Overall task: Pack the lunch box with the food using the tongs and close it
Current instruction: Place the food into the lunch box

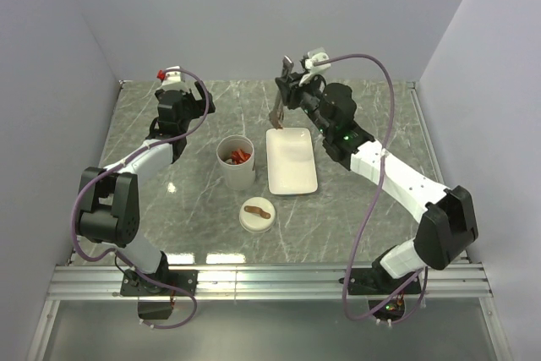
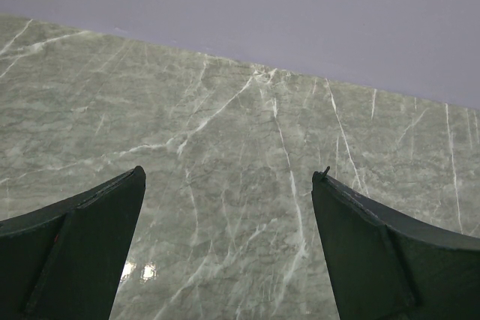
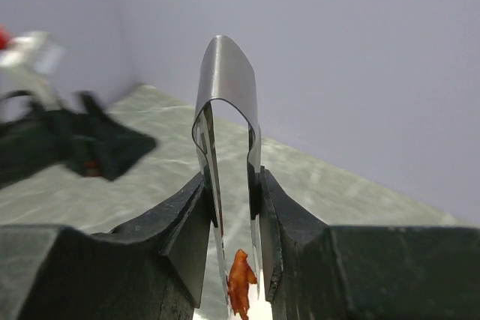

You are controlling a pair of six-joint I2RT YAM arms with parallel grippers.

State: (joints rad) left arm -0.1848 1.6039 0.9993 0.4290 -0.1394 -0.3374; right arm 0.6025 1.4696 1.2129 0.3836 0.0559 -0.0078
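Note:
The lunch box (image 1: 237, 173) is a tall white cup standing open left of the plate, with red-orange food (image 1: 239, 156) inside it. Its cream lid (image 1: 256, 215), with a brown strap handle, lies on the table in front of it. My right gripper (image 1: 293, 90) (image 3: 232, 177) is shut on the grey metal tongs (image 1: 277, 112) (image 3: 225, 88), whose tips hang over the plate's far left corner. The squeezed arms pinch a red-orange piece of food (image 3: 240, 290). Near the back left, my left gripper (image 1: 175, 84) (image 2: 231, 174) stands open and empty over bare table.
A flat white rectangular plate (image 1: 292, 162) lies right of the lunch box, with no food visible on it. Grey walls close the table at the back and both sides. The right arm's cable (image 1: 376, 166) loops over the right side.

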